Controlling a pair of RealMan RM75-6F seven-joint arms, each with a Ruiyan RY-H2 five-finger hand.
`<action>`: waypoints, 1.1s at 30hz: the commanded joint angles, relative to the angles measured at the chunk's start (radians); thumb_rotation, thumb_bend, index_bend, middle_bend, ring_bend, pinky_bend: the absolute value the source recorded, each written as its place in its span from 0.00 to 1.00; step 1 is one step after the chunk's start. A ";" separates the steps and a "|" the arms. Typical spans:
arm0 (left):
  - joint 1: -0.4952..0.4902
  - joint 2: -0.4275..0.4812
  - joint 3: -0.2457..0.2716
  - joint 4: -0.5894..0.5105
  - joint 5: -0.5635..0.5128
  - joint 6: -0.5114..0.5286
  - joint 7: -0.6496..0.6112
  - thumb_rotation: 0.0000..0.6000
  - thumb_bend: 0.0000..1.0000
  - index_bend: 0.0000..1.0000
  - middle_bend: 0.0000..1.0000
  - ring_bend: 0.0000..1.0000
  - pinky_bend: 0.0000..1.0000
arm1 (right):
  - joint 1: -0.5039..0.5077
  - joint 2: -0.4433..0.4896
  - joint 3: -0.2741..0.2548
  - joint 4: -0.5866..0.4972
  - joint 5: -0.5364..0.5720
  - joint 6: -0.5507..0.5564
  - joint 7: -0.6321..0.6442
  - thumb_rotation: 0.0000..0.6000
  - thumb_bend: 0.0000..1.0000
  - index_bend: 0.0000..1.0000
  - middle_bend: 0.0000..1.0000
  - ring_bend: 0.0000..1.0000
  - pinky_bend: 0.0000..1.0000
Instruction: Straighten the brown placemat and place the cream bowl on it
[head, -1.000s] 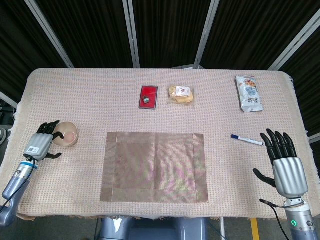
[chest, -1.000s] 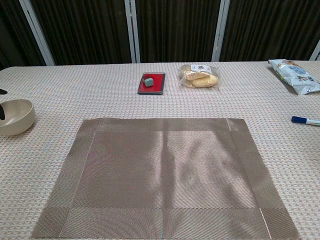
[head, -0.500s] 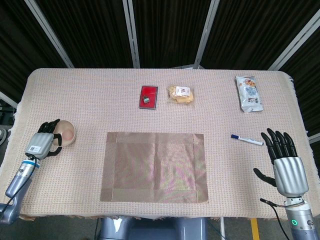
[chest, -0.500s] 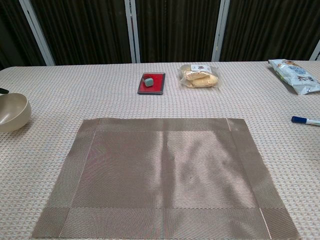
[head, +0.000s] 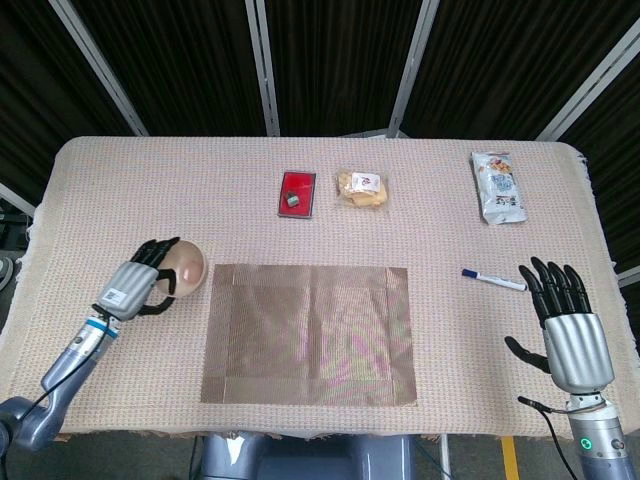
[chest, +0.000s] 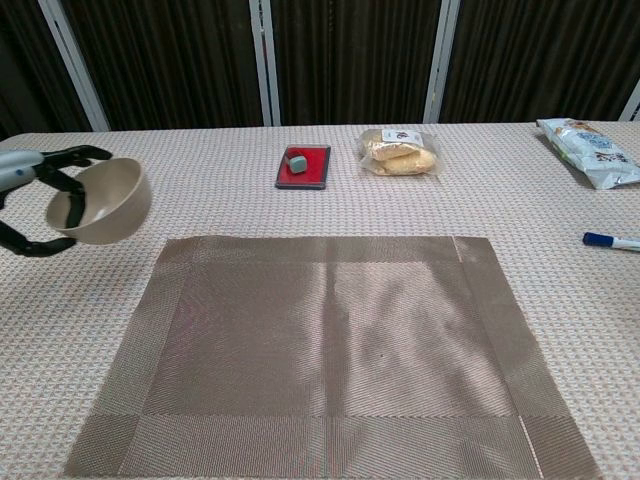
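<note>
One woven cloth-covered table, dark curtains behind, possibly pleated

bowl in left robot hand left of placemat, marker right

Chest view: left hand cut by left frame edge, wrist and arm out of frame. Fingers hide part of cream bowl rim and inside. Brown placemat near edge cut by bottom frame edge. Snack packet clipped at right edge. Right hand outside chest view.
</note>
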 joint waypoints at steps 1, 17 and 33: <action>-0.104 0.006 -0.025 -0.191 0.008 -0.113 0.176 1.00 0.36 0.65 0.00 0.00 0.00 | -0.001 -0.001 0.001 0.001 0.002 0.002 -0.001 1.00 0.00 0.00 0.00 0.00 0.00; -0.214 -0.138 -0.046 -0.290 -0.169 -0.283 0.439 1.00 0.36 0.64 0.00 0.00 0.00 | -0.013 0.010 0.009 0.010 0.025 0.016 0.016 1.00 0.00 0.00 0.00 0.00 0.00; -0.086 -0.022 -0.070 -0.401 -0.193 0.023 0.524 1.00 0.00 0.00 0.00 0.00 0.00 | -0.022 0.020 0.007 0.009 0.011 0.033 0.024 1.00 0.00 0.00 0.00 0.00 0.00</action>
